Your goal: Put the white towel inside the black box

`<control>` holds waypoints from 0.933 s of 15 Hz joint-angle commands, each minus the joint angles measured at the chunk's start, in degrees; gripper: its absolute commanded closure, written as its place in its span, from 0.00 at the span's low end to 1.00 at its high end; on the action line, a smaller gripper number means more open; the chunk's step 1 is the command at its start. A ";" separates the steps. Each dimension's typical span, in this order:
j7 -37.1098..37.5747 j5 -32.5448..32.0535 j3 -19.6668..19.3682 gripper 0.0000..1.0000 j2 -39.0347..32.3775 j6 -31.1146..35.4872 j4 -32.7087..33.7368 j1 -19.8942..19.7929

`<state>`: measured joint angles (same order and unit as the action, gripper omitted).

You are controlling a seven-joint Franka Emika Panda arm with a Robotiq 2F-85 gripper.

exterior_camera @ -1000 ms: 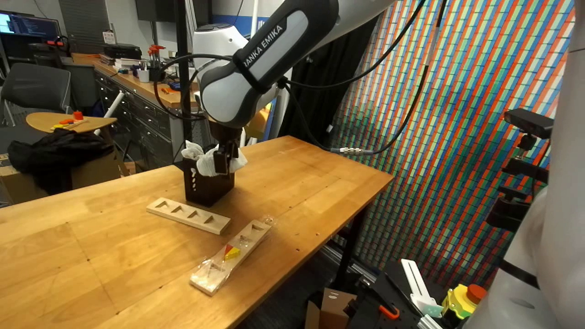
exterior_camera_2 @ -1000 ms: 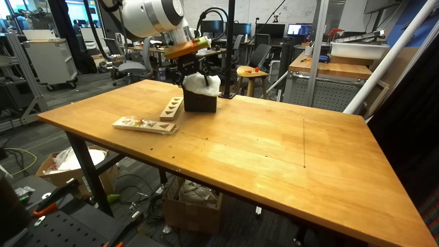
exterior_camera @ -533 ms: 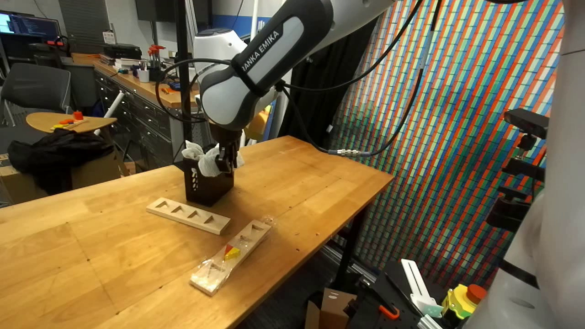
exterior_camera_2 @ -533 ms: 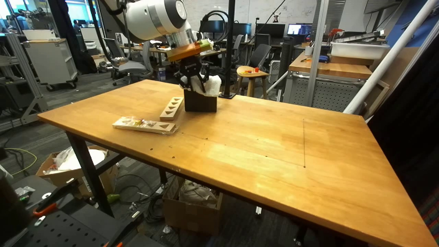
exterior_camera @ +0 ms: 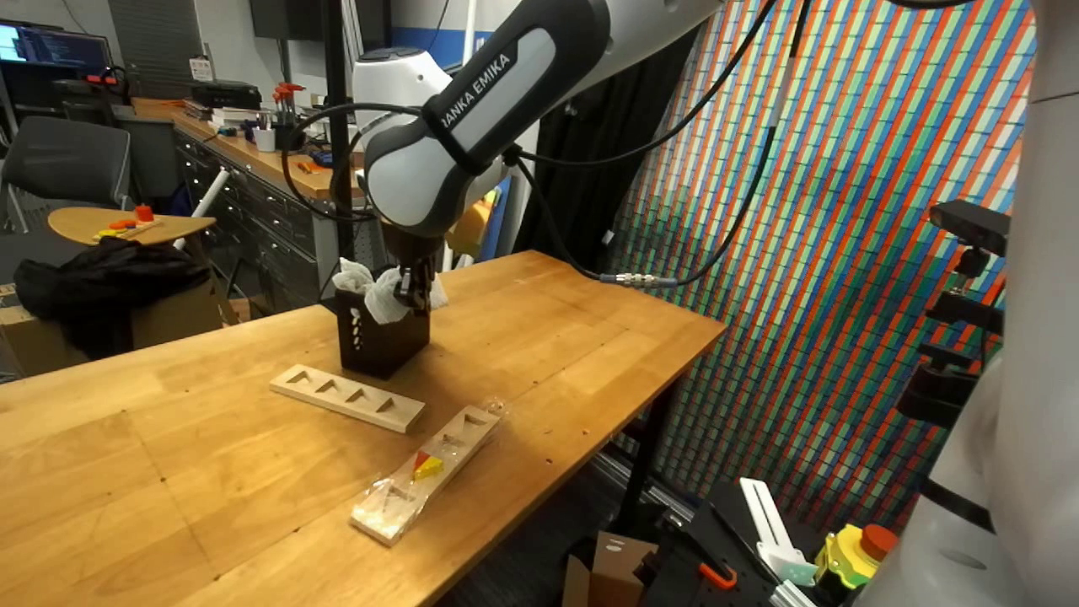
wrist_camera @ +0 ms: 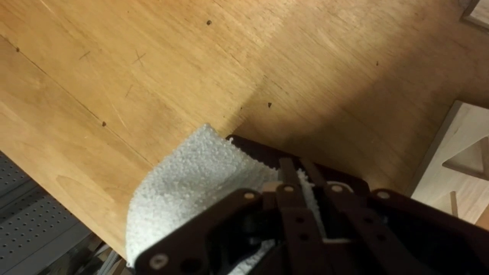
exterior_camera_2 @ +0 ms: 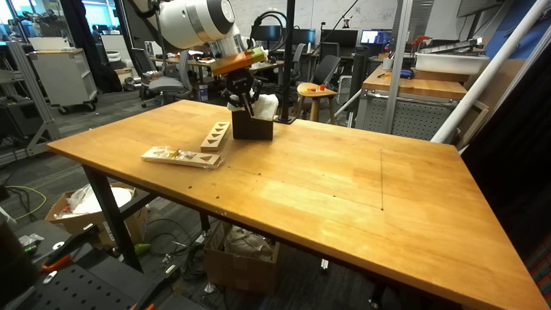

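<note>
The black box (exterior_camera: pixel 383 347) stands upright on the table, holes showing in its side in an exterior view. The white towel (exterior_camera_2: pixel 266 107) is bunched in its mouth and bulges over the rim. In the wrist view a broad flap of the towel (wrist_camera: pixel 179 183) spreads beyond the box's dark rim (wrist_camera: pixel 253 148). My gripper (wrist_camera: pixel 295 160) points down at the box opening, its fingers drawn close together with a thin strip of towel between them. In an exterior view the gripper (exterior_camera_2: pixel 251 112) splits the towel into bulges on both sides. The box's inside is hidden.
A slotted wooden block (exterior_camera: pixel 347 398) lies close beside the box. A plastic-wrapped block (exterior_camera: pixel 430 472) with red and yellow pieces is nearer the table edge. A black post (exterior_camera_2: pixel 287 64) rises right behind the box.
The fingers, wide apart a second ago, have come together on the towel's middle. The towel has bunched to either side of them. Arm and box have shifted only slightly.
</note>
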<state>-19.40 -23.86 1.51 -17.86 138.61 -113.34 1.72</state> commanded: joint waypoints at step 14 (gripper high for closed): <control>-0.60 -4.32 0.52 0.96 1.59 -12.48 10.77 4.18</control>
<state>-19.38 -26.71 1.80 -16.69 129.65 -105.30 5.38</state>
